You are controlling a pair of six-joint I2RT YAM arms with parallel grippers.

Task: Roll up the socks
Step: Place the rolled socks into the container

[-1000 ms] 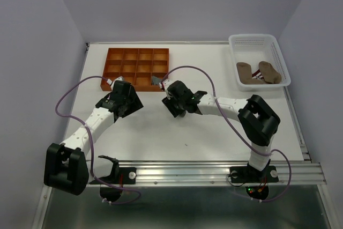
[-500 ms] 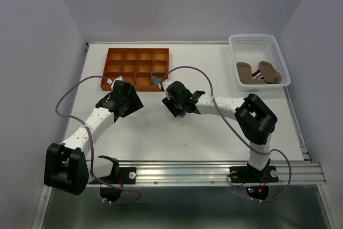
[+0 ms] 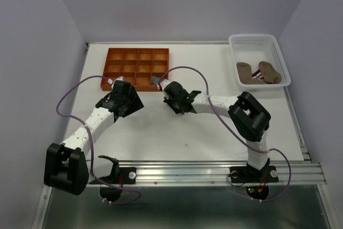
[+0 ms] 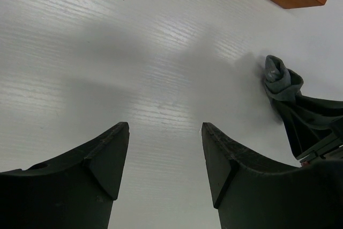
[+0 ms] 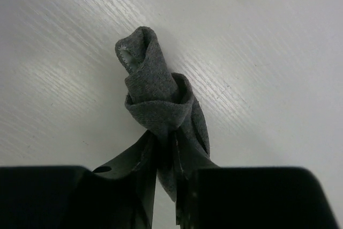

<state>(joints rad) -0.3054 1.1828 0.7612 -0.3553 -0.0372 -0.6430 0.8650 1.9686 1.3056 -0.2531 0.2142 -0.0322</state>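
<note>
Table [image 3: 161,127]: white, wood-grained surface that carries everything else.
Orange tray [image 3: 136,50]: shallow box divided into a grid of square compartments, at the far left of the table.
White basket [image 3: 252,37]: perforated plastic, at the far right corner, well apart from the tray.
Tan socks [image 3: 245,72]: two, lying side by side inside the basket; a small red patch shows between them.
Left gripper [image 4: 165,132]: just off the tray's near left edge; fingers spread wide with nothing between them.
Right gripper [image 5: 165,148]: just off the tray's near right corner; fingers pressed close together, pinching the tail of the grey sock.
Grey sock [image 5: 158,103]: rolled into a tight, knot-like bundle with one open cuff end pointing up and away; it projects beyond the right fingertips, low over the table near the tray corner. Whether it touches the surface cannot be told.
</note>
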